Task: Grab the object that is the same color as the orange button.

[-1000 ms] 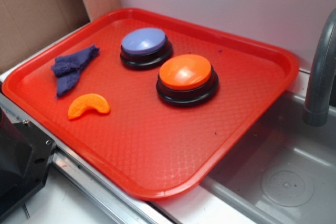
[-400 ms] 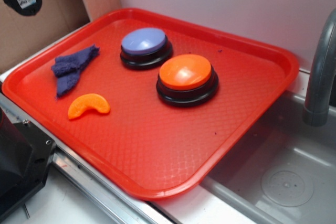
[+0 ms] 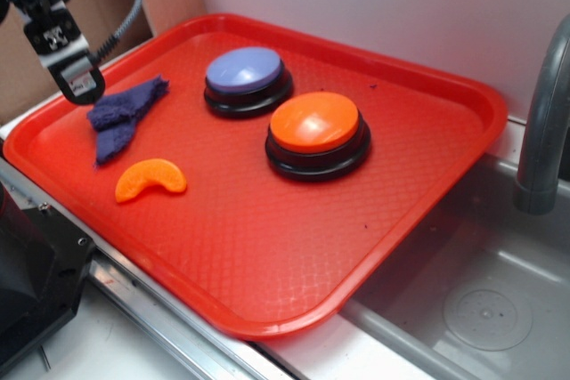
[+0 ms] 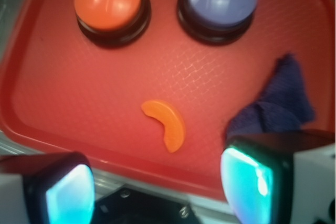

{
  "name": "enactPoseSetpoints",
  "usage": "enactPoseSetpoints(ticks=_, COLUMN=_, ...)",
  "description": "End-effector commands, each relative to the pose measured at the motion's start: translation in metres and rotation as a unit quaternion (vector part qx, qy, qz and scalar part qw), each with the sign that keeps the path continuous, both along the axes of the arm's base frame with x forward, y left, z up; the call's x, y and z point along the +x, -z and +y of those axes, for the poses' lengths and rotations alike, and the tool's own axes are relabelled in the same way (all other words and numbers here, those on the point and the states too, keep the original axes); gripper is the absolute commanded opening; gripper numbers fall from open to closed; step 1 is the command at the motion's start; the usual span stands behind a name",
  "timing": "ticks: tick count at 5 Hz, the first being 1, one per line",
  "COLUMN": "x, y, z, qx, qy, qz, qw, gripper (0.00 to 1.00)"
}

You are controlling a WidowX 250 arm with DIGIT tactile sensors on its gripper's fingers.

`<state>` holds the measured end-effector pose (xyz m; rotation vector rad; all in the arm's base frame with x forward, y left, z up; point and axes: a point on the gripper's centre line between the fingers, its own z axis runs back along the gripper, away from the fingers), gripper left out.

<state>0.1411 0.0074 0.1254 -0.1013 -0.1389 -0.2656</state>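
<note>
We have the gripper (image 3: 76, 86) up at the far-left corner of the red tray (image 3: 267, 264), hanging above the tray's left rim next to the purple-blue cloth wad (image 3: 125, 117). Fingers (image 4: 247, 179) are spread wide in the wrist view, nothing between them, both pads glowing teal.

The orange citrus segment (image 3: 150, 179) lies flat on the tray near the front-left edge, just beside the cloth wad but not touching it. In the wrist view it (image 4: 165, 124) sits between the two fingers and beyond them, curved like a crescent, well clear of both.

The orange button (image 3: 315, 131) stands upright near tray centre, with the lavender-blue button (image 3: 246, 79) just beside it toward the back; the two bases are close, but they don't touch. Both buttons are well apart from the segment.

To the right of the tray we see a grey sink basin (image 3: 481, 309) and a grey faucet pipe (image 3: 543, 122). Cardboard (image 3: 36, 51) sits behind the gripper
</note>
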Motion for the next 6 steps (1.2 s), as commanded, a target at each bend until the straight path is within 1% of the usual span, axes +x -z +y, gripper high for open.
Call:
enactPoseSetpoints(ticks=1, x=0.012, y=0.052, z=0.012, qx=0.039, qy=0.008, qz=0.029, qw=0.999, gripper=1.00)
enactPoseSetpoints(ticks=2, x=0.016, y=0.085, z=0.016, qx=0.046, qy=0.040, qz=0.056, qw=0.997, gripper=1.00)
enactPoseSetpoints(ticks=3, x=0.020, y=0.106, z=0.015, qx=0.063, qy=0.055, qz=0.065, qw=0.994, gripper=1.00)
enactPoseSetpoints(ticks=4, x=0.017, y=0.114, z=0.014, qx=0.067, qy=0.058, qz=0.076, qw=0.993, gripper=1.00)
enactPoseSetpoints(ticks=5, x=0.016, y=0.111, z=0.010, qx=0.069, qy=0.046, qz=0.074, qw=0.994, gripper=1.00)
enactPoseSetpoints(ticks=6, x=0.016, y=0.112, z=0.009, qx=0.072, qy=0.044, qz=0.075, qw=0.994, gripper=0.00)
